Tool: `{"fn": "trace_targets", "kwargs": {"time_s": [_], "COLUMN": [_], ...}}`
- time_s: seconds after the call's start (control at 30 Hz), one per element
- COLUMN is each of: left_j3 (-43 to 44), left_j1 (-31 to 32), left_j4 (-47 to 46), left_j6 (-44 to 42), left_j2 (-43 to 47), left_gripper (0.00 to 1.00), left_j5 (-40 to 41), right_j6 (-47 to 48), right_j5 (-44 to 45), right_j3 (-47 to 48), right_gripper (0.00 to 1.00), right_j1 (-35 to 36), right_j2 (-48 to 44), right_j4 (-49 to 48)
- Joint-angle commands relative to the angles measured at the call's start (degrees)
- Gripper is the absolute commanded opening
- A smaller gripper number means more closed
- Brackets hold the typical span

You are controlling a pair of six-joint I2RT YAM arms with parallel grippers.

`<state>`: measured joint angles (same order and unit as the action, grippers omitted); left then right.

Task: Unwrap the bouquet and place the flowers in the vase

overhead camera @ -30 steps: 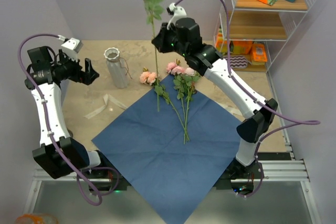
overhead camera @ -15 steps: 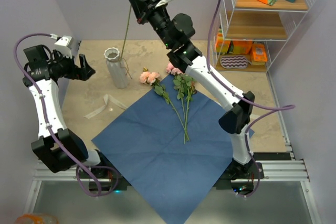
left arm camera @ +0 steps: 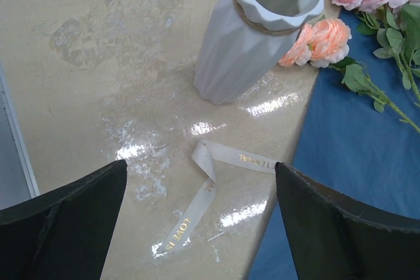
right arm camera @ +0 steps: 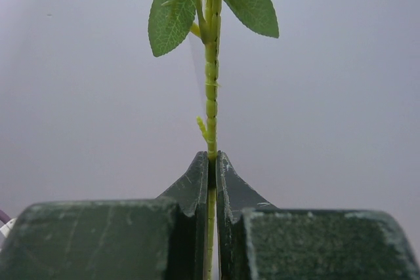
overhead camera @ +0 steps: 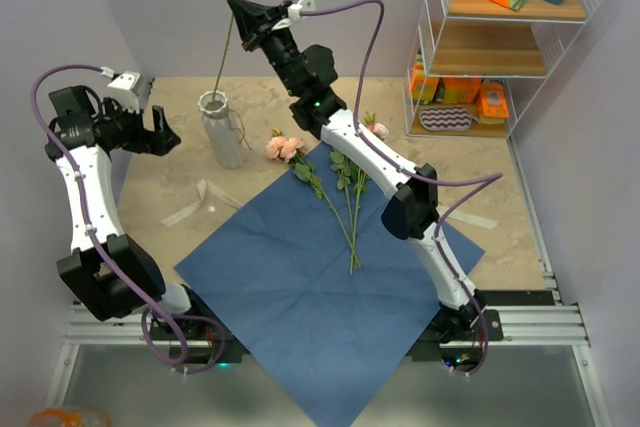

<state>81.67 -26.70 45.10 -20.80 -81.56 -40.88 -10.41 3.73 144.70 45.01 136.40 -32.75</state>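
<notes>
The bouquet is undone: its blue paper [overhead camera: 310,277] lies flat as a big square on the tabletop [overhead camera: 170,162], one corner hanging past the near edge between the two arm bases. Off to the right stands a wire shelf [overhead camera: 500,42] with boxes on it.

Now the right arm, stretched far over to the back left. Up top, the right gripper [overhead camera: 240,15] is clamped tight on a single green stem [overhead camera: 229,47], held nearly upright with leaves above the jaws. The wrist view shows the fingers pinched together with just that thin stem between them. Its lower end comes down right at the mouth of the white ribbed vase [overhead camera: 222,132], which stands upright on the bare tabletop just off the paper's far left edge. How deep the stem sits inside, I can't tell.

The left gripper [overhead camera: 166,133] hangs to the left of the vase, jaws wide apart, holding nothing. The other pink roses [overhead camera: 283,147] lie at the paper's far corner, stems pointing toward the near side. Smallest of all, the beige ribbon [left arm camera: 239,157] lies loose on the tabletop near the foot of the vase.
</notes>
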Motion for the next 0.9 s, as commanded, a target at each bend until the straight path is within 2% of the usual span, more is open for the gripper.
{"fn": "trace_targets", "kwargs": {"time_s": [0.0,0.27,0.43,0.73,0.77,0.8,0.83,0.87], "left_j3": [2.18,0.61,-1.07,-1.77,-1.86,-1.95,-2.04,-2.04], "left_j1": [-0.55,-0.64,-0.64,-0.72,-0.72,-0.72,-0.81,-0.81], "left_j4": [0.25,-0.71,-1.07,-0.89,-0.89,-0.98,-0.89,-0.89], "left_j6": [-1.7,-1.88,-2.41,-2.93,-2.85,-2.76,-2.67,-2.67], "left_j2": [-0.53,-0.53,0.17,1.05,1.05,1.05,1.14,1.23], "left_gripper": [0.99,0.99,0.99,0.99,0.99,0.99,0.99,0.99], "left_j5": [-0.51,-0.51,-0.69,-3.06,-3.32,-3.67,-3.68,-3.68], "right_j6": [2.33,2.24,3.92,5.5,5.41,5.23,5.06,4.97], "right_j5": [-0.56,-4.07,-3.81,-3.81,-3.81,-3.81,-3.81,-3.81], "right_j3": [1.12,-0.3,-5.22,-2.14,-3.54,-4.51,-5.39,-7.05], "right_gripper": [0.0,0.0,0.0,0.0,0.1,0.26,0.37,0.46], "right_j1": [0.07,1.47,3.85,4.82,4.91,4.91,4.91,4.82], "right_j2": [-1.49,-0.08,-0.08,2.82,2.47,1.42,0.81,0.28], "right_j4": [-5.13,0.13,1.46,11.21,11.65,11.66,11.75,11.92]}}
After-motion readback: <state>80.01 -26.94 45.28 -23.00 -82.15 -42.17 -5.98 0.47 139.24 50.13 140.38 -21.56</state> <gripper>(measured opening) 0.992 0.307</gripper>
